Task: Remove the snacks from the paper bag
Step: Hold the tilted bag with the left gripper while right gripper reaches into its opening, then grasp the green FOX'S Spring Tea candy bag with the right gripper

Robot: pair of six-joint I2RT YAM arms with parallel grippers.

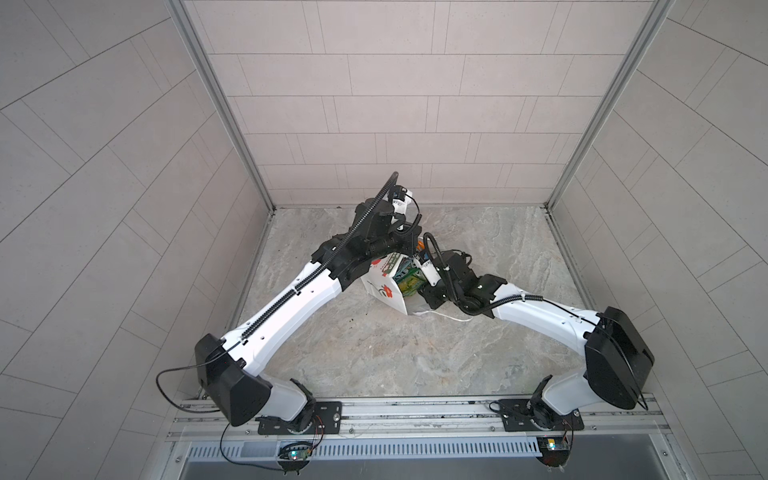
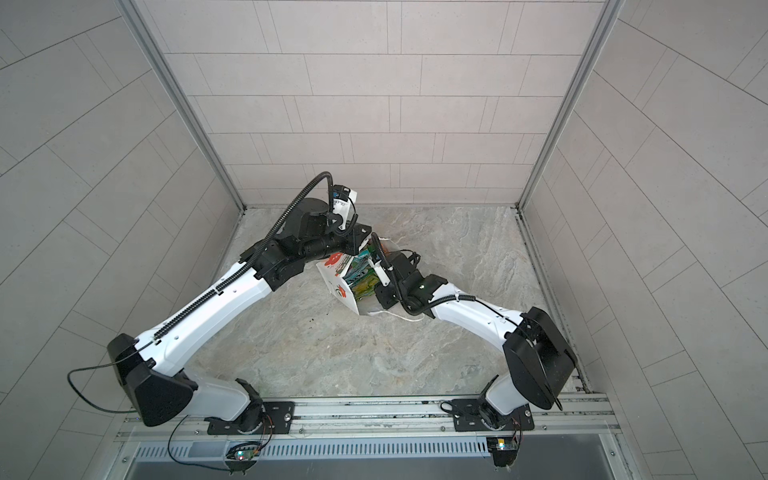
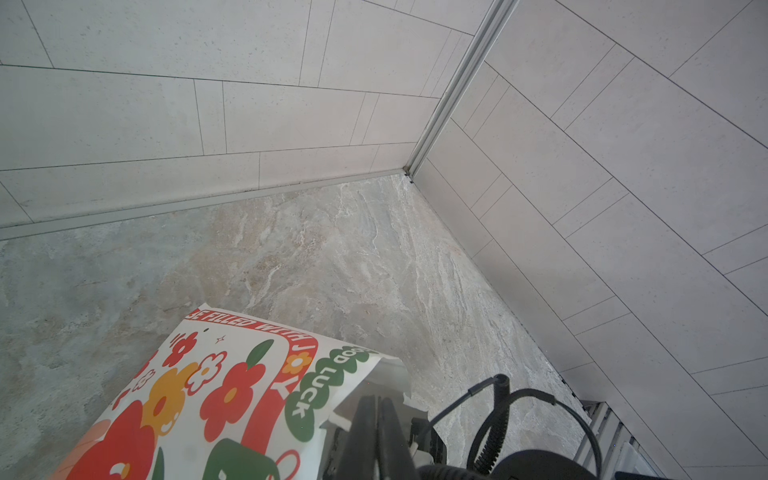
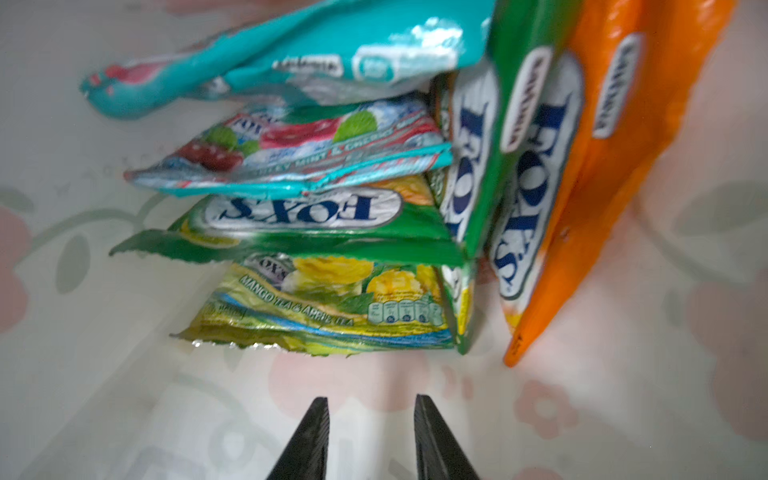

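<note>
The white paper bag [image 1: 384, 293] [image 2: 337, 286] with red flower print lies tipped over mid-table, mouth toward the right arm. My left gripper [image 3: 377, 401] is shut on the bag's rim beside the green print [image 3: 305, 399]. My right gripper [image 4: 372, 401] is inside the bag, open, with nothing between its fingers. Just ahead of it are the snacks: a green-yellow packet [image 4: 324, 303], two green ones [image 4: 307, 216], a teal-red one [image 4: 299, 145], a teal one [image 4: 291, 54] and an orange one [image 4: 602, 187] standing on edge. In both top views the snacks [image 1: 409, 282] [image 2: 363, 282] show in the bag's mouth.
One white string handle [image 1: 440, 318] trails on the marble table [image 1: 374, 357] under the right arm. Tiled walls close in the left, back and right sides. A metal rail [image 1: 415, 409] with both arm bases runs along the front edge.
</note>
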